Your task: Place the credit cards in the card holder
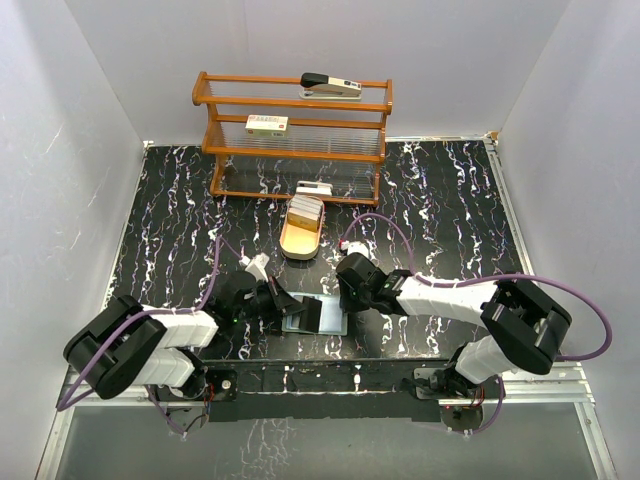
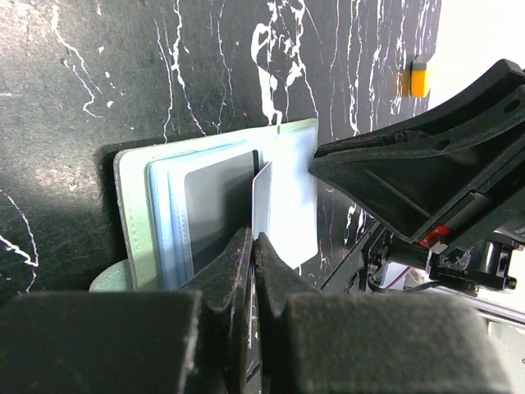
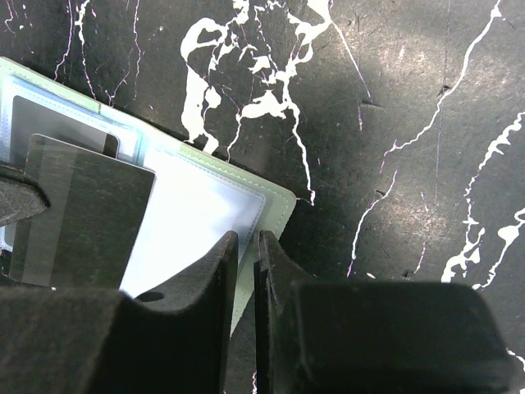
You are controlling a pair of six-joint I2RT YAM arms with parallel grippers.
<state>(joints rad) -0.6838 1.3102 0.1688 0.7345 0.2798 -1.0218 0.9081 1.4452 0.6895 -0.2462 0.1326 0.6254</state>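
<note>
The card holder [image 1: 330, 325] lies open, pockets up, just inside the near edge of the table, about midway along it. The left gripper [image 2: 253, 246] is clamped on a black credit card [image 2: 262, 201], which it holds on edge with the leading end at a pocket mouth, evidently to slide it in. The right gripper [image 3: 244, 246], jaws drawn to a slit, sits at the holder's right flap, in my judgement to pin it flat. Whether it pinches the flap cannot be told.
</note>
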